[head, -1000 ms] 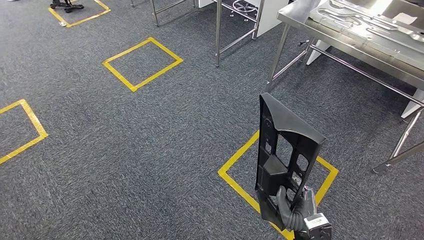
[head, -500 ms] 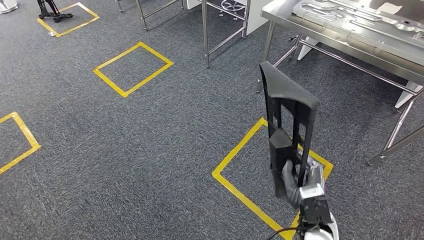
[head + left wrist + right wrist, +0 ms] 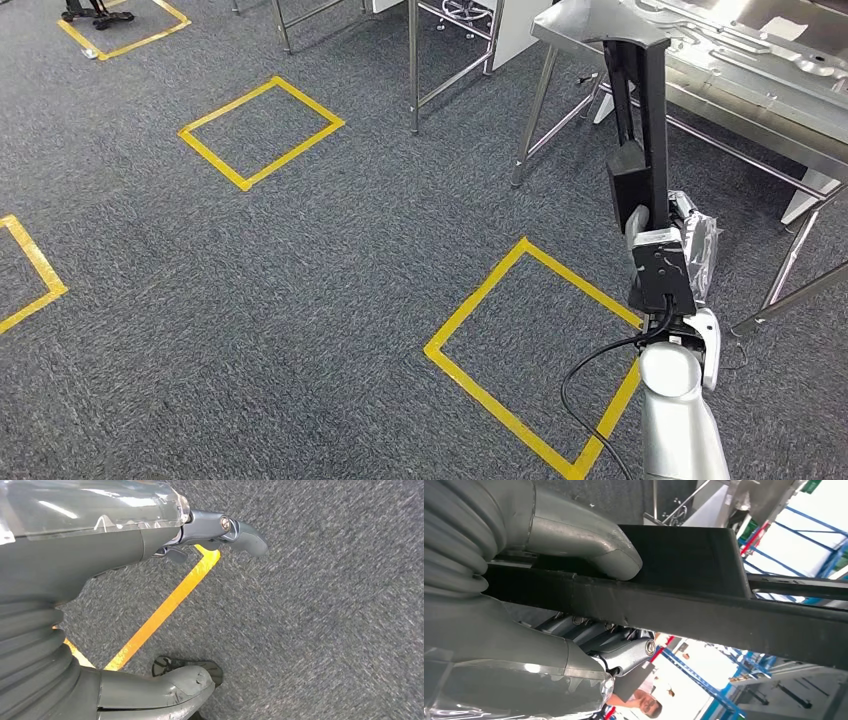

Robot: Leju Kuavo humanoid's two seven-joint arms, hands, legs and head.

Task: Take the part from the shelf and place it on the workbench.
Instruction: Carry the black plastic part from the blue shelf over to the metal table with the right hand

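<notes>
Your right hand (image 3: 655,222) grips the black part (image 3: 638,120) near its lower end, thumb (image 3: 589,542) pressed across one flat face and the darker fingers (image 3: 599,637) wrapped behind the bar on the other side. You hold the part upright: a long, matte black plastic frame seen almost edge-on from the head view, with a thin rail running up, a boxy block (image 3: 628,183) low down just above your hand, and a flat cap at its top end. That top end reaches up in front of the near edge of the steel workbench (image 3: 760,95), and the part is in the air, not resting on it. On the workbench lie shiny metal panels (image 3: 740,35). Your silver right arm (image 3: 675,410) rises from below, a black cable (image 3: 600,370) looping beside it. On the grey carpet, just short of the workbench, is a yellow taped square (image 3: 470,300). Your left hand (image 3: 150,545) hangs over the carpet near a yellow tape line (image 3: 165,607), fingers apart, holding nothing.
</notes>
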